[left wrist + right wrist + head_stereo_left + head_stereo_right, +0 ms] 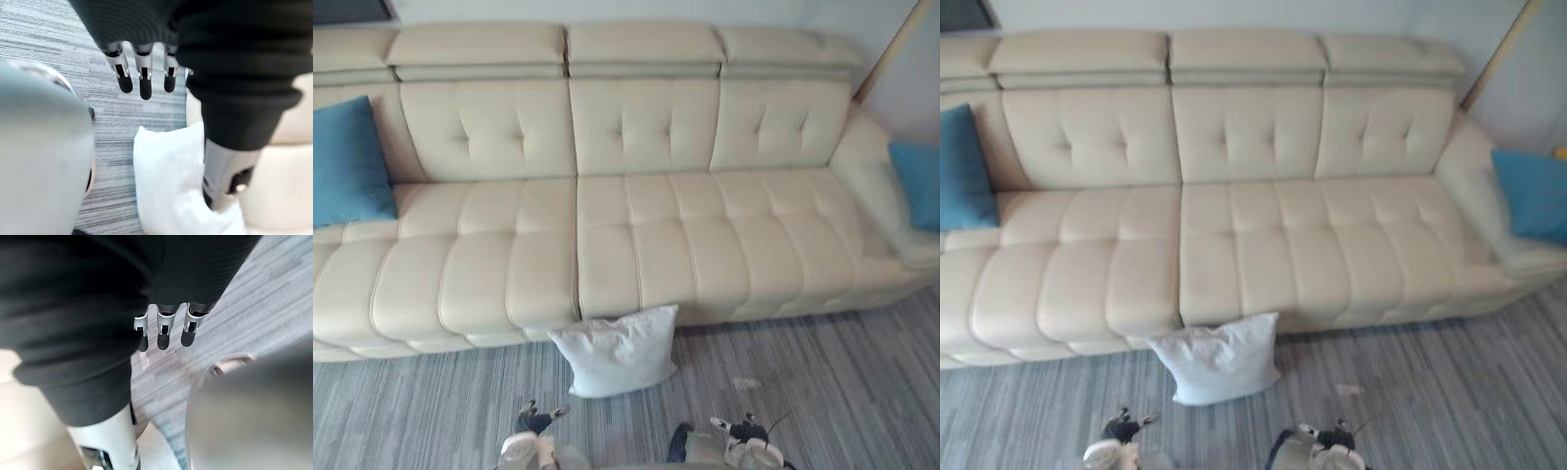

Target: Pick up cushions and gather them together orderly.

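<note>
Cream tufted sofa (636, 235) — grey streaked floor (822, 392) lies before it.

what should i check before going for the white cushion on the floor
1. Left hand free: ok, fingers straight, holding nothing.
2. Right hand free: ok, fingers straight, holding nothing.
3. White cushion easy to get at: ok, it stands on the floor leaning against the sofa front, nothing on it.
4. Cushions gathered: not ok, the left blue cushion is at the sofa's left end, the right blue cushion is on its right armrest, and the white one is on the floor.
5. Room on the seat for a row: ok, the middle seats are bare.
6. Reach without stepping closer: cannot tell.
</note>
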Motion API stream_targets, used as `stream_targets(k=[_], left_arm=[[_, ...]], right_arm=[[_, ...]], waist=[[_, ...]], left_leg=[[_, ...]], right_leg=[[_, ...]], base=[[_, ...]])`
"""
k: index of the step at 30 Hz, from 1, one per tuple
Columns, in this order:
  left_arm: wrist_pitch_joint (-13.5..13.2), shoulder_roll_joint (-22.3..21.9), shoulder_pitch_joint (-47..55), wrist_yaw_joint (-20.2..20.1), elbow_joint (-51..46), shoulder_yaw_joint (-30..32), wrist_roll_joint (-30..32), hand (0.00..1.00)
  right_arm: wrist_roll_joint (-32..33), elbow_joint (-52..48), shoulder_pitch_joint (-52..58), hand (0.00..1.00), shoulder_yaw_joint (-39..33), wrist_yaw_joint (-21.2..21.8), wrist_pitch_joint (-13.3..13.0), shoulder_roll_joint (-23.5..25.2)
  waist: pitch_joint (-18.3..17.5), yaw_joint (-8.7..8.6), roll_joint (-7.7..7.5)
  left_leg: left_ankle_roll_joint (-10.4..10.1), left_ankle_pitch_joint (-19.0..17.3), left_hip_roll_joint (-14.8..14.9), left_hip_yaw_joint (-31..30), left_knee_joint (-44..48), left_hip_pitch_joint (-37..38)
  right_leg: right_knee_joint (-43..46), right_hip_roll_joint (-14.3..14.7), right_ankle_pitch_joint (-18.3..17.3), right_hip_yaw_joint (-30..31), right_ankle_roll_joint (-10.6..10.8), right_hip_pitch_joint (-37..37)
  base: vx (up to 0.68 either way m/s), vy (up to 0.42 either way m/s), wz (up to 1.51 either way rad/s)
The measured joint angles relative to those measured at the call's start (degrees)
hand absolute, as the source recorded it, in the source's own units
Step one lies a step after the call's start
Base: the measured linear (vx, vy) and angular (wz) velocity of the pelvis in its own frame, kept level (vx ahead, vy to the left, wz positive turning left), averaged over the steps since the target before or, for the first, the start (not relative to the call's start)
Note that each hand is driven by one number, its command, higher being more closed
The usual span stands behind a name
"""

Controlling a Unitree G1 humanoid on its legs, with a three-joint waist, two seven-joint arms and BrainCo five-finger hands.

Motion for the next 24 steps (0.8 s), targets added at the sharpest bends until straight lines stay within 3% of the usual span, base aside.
stream_targets(k=[1, 2, 3, 4, 6, 8, 9, 10, 11, 13, 21, 24], left_arm=[[-0.1, -0.5, 0.1, 0.0, -0.1, 0.1, 0.0, 0.00], [-0.2, -0.8, -0.4, -0.1, -0.6, 0.2, 0.0, 0.00], [-0.3, -0.6, -0.7, -0.1, -1.3, 0.3, -0.1, 0.00], [-0.3, -0.3, -1.4, 0.0, -2.5, 0.6, -0.1, 0.00], [-0.4, -0.3, -1.7, 0.0, -2.9, 0.6, -0.1, 0.00], [-0.5, -0.9, -1.8, 0.0, -3.2, 0.4, -0.1, 0.00], [-0.4, -1.1, -1.7, 0.0, -3.1, -0.1, -0.2, 0.00], [-0.4, -1.2, -1.8, -0.1, -2.9, -0.7, -0.1, 0.00], [-0.4, -1.3, -1.9, -0.1, -2.9, -0.7, -0.1, 0.00], [-0.4, -0.7, -2.6, -0.2, -2.9, -0.8, -0.1, 0.00], [-0.1, -0.6, -1.4, -0.1, -2.9, 0.2, -0.1, 0.00], [-0.1, -0.5, -1.3, -0.1, -2.5, 0.2, -0.1, 0.00]], right_arm=[[0.0, 0.0, 0.0, 0.00, 0.6, 0.0, 0.0, -0.6], [0.0, 0.0, 0.1, 0.00, 1.1, 0.0, 0.0, -0.6], [0.0, 0.0, 0.3, 0.00, 1.2, 0.0, 0.0, -0.6], [0.0, 0.0, 0.6, 0.00, 2.3, -0.1, -0.1, -0.6], [0.1, -0.2, 0.6, 0.00, 2.6, -0.2, -0.1, -0.5], [0.1, -0.3, 0.4, 0.00, 2.0, -0.2, -0.2, -0.8], [0.4, -0.3, 0.2, 0.00, 1.9, -0.2, -0.2, -0.7], [0.7, -0.5, 0.2, 0.00, 1.6, -0.2, -0.2, -0.4], [0.7, -0.5, 0.2, 0.00, 1.4, -0.2, -0.2, 0.3], [0.7, -0.7, 0.5, 0.00, 0.5, -0.1, -0.1, 2.0], [0.5, -4.6, 1.7, 0.00, -0.2, -0.2, -0.7, 3.8], [0.4, -4.5, 1.9, 0.00, -0.3, -0.2, -0.7, 4.0]], waist=[[-0.1, -0.02, 0.23], [0.2, -0.73, 0.00], [0.4, -0.88, -0.13], [1.8, -0.72, -0.82], [2.5, 0.33, -0.94], [2.8, 0.34, -0.52], [2.9, 0.37, -0.02], [2.7, 0.48, 0.62], [2.7, 0.45, 0.46], [2.9, 0.62, -2.15], [2.4, 0.80, -2.80], [2.2, 0.76, -3.03]], left_leg=[[-0.7, 1.4, 1.4, -1.1, 2.4, -1.0], [0.1, 1.8, 3.1, -5.6, 12.2, -6.9], [1.2, 2.4, 3.6, -7.4, 16.3, -9.2], [6.4, 5.5, 4.9, -9.5, 26.5, -14.6], [7.3, 4.5, 4.5, -7.7, 31.9, -17.2], [6.2, 1.0, 0.5, -7.5, 30.4, -18.6], [6.3, 0.6, -3.0, -7.5, 25.9, -18.7], [7.6, 1.8, -5.0, -4.7, 20.0, -17.8], [7.6, 1.8, -5.4, -4.4, 18.6, -17.2], [8.2, 3.1, -8.4, -4.8, 8.8, -13.7], [8.6, 4.7, -10.4, -4.7, 4.4, -10.1], [8.6, 7.4, -11.3, -5.2, -0.3, -8.0]], right_leg=[[0.9, 1.1, -1.5, -0.3, -0.8, 0.0], [0.4, 1.5, -2.1, -2.3, -1.5, 1.2], [0.0, 1.7, -1.8, -3.1, -2.3, 1.8], [-2.0, 2.2, -1.5, -5.1, -3.5, 4.8], [-4.8, 2.7, -1.0, -5.8, -4.5, 8.5], [-6.4, 2.6, -1.0, -6.3, -4.6, 10.8], [-6.4, 2.5, -1.0, -6.3, -4.5, 11.4], [-6.2, 2.9, -1.4, -6.2, -3.8, 11.8], [-6.4, 2.8, -1.5, -6.3, -3.5, 11.8], [-8.8, 1.6, -0.6, -6.4, -2.1, 11.7], [-11.9, 0.7, 0.7, -5.5, -0.5, 15.1], [-13.9, 0.8, 1.7, -5.8, 0.0, 16.3]], base=[[0.18, -0.268, 0.30], [0.21, -0.319, 0.46], [0.18, -0.258, 0.65], [0.17, -0.197, 0.39], [0.19, -0.135, 0.21], [0.16, -0.018, 0.08], [0.17, 0.062, -0.02], [0.17, 0.067, 0.07], [0.16, 0.044, 0.27], [0.17, 0.042, 0.39], [0.07, 0.030, 0.07], [0.00, -0.035, 0.14]])
